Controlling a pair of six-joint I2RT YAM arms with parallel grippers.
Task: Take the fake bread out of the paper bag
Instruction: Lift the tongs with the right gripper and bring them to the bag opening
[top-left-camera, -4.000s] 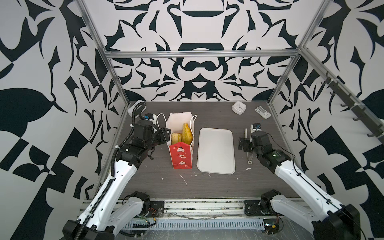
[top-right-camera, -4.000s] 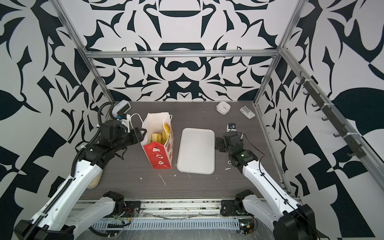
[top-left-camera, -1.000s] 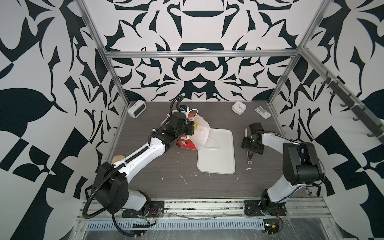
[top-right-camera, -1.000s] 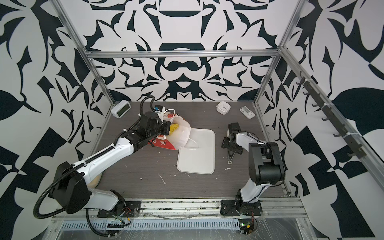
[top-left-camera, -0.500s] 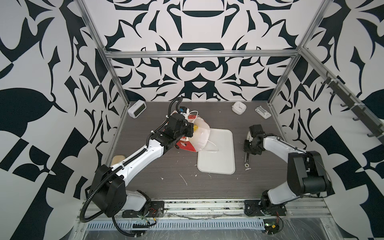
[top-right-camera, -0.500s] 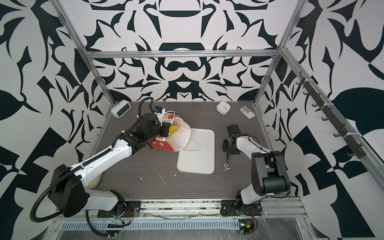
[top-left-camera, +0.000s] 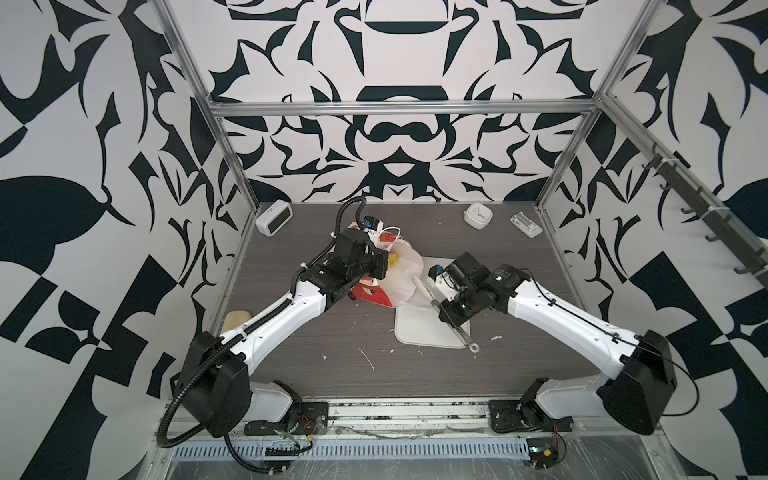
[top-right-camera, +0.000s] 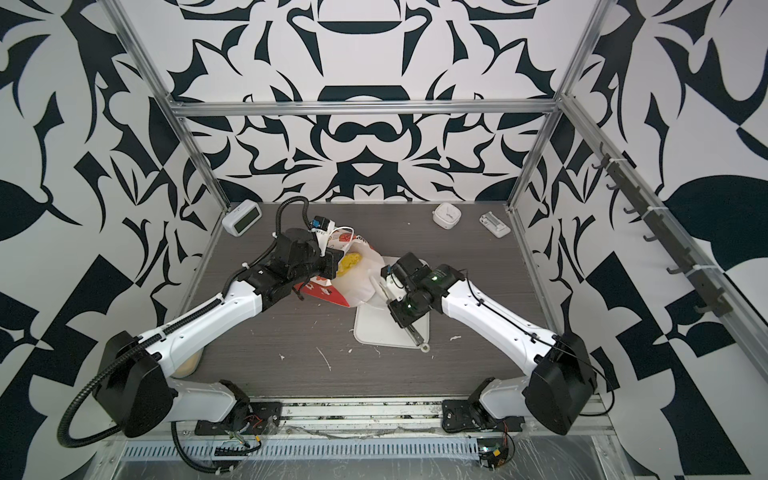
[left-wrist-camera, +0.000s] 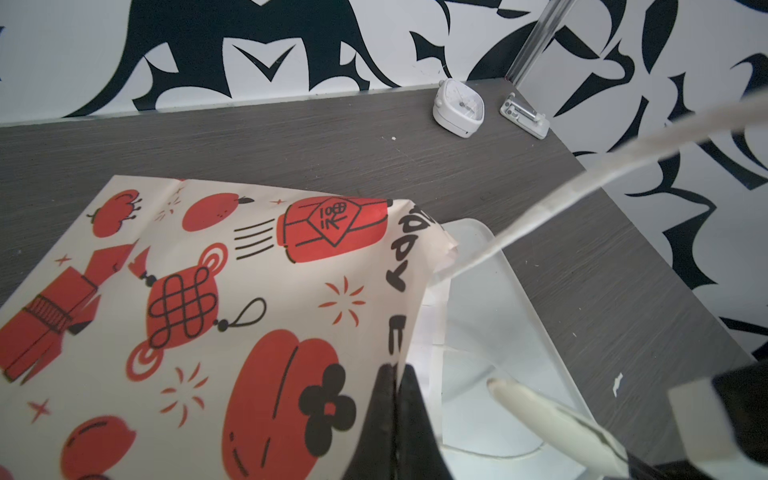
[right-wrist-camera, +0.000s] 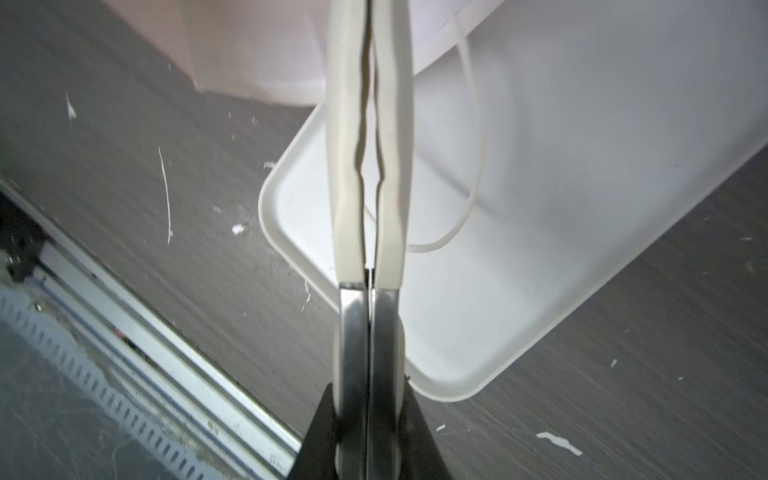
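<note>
One grey worktop (top-left-camera: 316, 332) is carrying a white tray (top-left-camera: 419, 334). The paper bag (top-left-camera: 401, 282) is lying tipped across the tray's far left corner, its mouth opening over the tray, with the left fingers (left-wrist-camera: 395, 415) pinching its rim. Above the tray, the right fingers (right-wrist-camera: 368, 401) are squeezing white-tipped metal tongs (right-wrist-camera: 349, 187) nearly closed. A yellow piece of fake bread (top-right-camera: 350, 262) is showing inside the bag.
</note>
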